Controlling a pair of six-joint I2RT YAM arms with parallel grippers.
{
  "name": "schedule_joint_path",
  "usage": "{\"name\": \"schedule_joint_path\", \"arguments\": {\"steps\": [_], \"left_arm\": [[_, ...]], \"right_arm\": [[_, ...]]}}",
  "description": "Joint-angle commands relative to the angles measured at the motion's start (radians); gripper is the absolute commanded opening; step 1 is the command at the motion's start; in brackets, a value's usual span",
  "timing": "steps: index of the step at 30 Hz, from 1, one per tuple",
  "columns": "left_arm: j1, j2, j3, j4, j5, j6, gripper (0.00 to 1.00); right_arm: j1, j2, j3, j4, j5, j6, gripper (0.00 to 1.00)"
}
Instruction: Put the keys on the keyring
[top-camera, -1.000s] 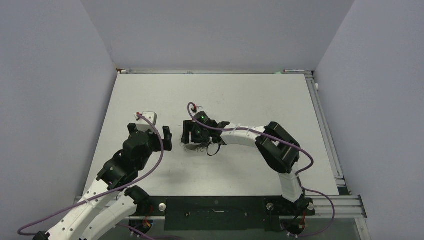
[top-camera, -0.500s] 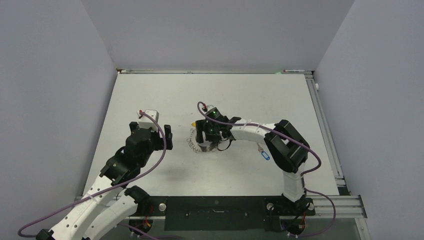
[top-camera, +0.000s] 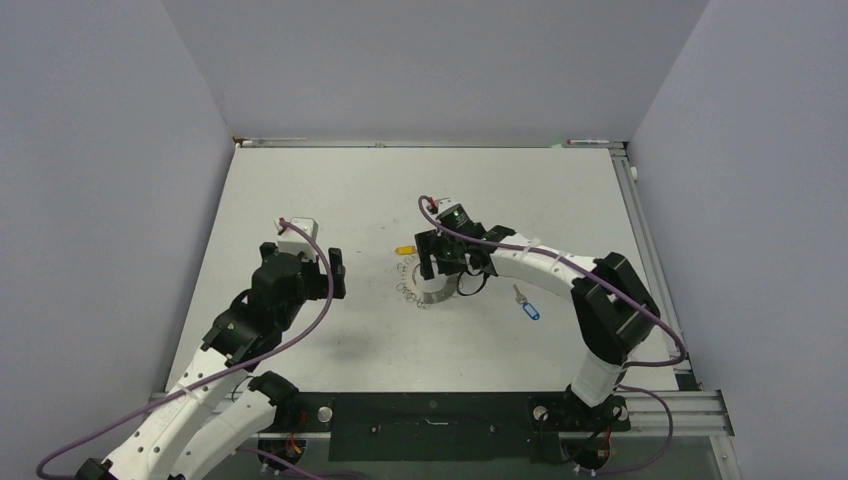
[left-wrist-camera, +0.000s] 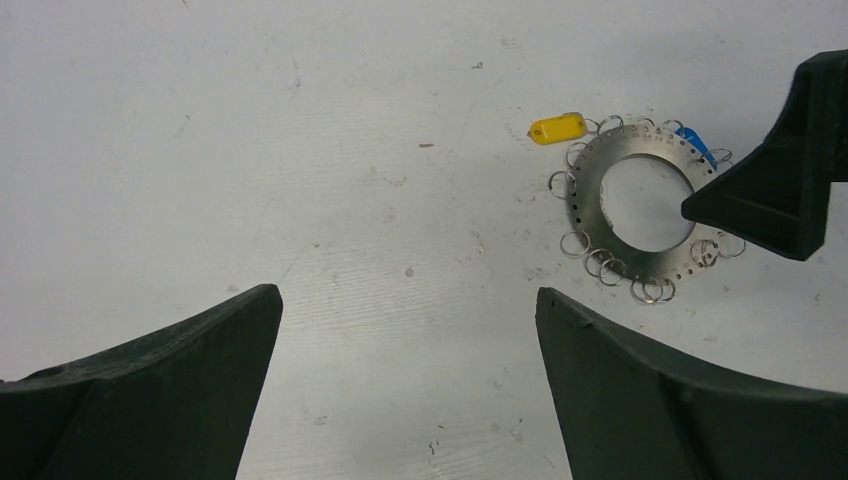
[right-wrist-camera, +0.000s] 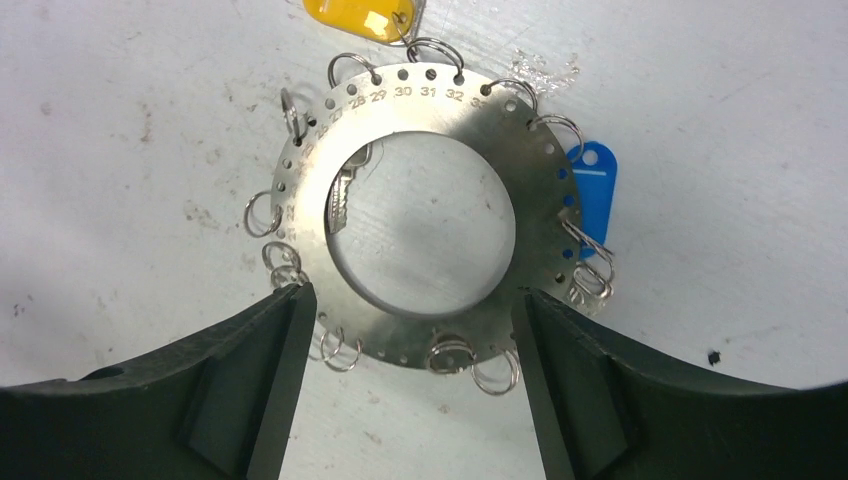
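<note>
The keyring (right-wrist-camera: 540, 190) is a flat grey metal ring with numbered holes and small split rings round its rim. It lies on the table (top-camera: 300, 200). A yellow tag (right-wrist-camera: 360, 18) and a blue tag (right-wrist-camera: 592, 185) hang at its far and right edges, and a silver key (right-wrist-camera: 342, 195) shows inside its hole. My right gripper (right-wrist-camera: 415, 295) is open, its tips on either side of the ring's near edge. My left gripper (left-wrist-camera: 408, 295) is open and empty, to the left of the keyring (left-wrist-camera: 590, 190). Another blue-tagged key (top-camera: 528, 308) lies loose to the right.
The right arm (top-camera: 540, 265) stretches across the table from the right. Its finger (left-wrist-camera: 780, 180) shows beside the ring in the left wrist view. Grey walls enclose the table on three sides. A metal rail (top-camera: 650, 250) runs along the right edge.
My right gripper has moved right and slightly back, and the keyring has shifted right with it and come further into view. The loose blue-tagged key is now uncovered. My left gripper has barely moved.
</note>
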Motion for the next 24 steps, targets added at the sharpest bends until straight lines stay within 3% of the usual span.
{"name": "schedule_joint_path", "arguments": {"steps": [1,8,14,24], "left_arm": [[0.001,-0.013,0.048,0.038,0.041,0.021,0.97],[0.016,0.016,0.033,0.099,0.119,0.051,0.97],[0.022,0.015,0.030,0.099,0.133,0.045,0.97],[0.034,0.012,0.029,0.104,0.135,0.047,0.97]], "right_arm": [[-0.029,-0.141,-0.112,0.063,0.035,0.038,0.71],[-0.151,-0.251,-0.295,0.176,-0.095,0.119,0.61],[-0.213,-0.212,-0.352,0.271,-0.214,0.160,0.50],[-0.240,-0.149,-0.371,0.345,-0.264,0.175,0.38]]}}
